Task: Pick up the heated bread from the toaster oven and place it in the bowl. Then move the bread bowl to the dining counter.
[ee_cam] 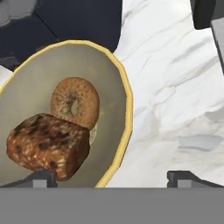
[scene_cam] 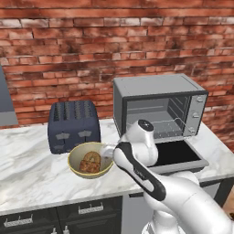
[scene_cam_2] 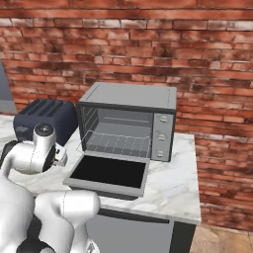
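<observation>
Over the bowl (ee_cam: 114, 70), end effector (ee_cam: 111, 178) angled down, fingers apart, bread (ee_cam: 46, 146) inside

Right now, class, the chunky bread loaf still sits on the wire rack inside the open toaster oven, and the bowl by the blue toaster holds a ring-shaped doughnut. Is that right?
Not quite. The toaster oven is open, but its wire rack is bare. The hand view shows the bread loaf lying in the bowl beside the doughnut. The rest stands: the bowl sits by the blue toaster.
</observation>
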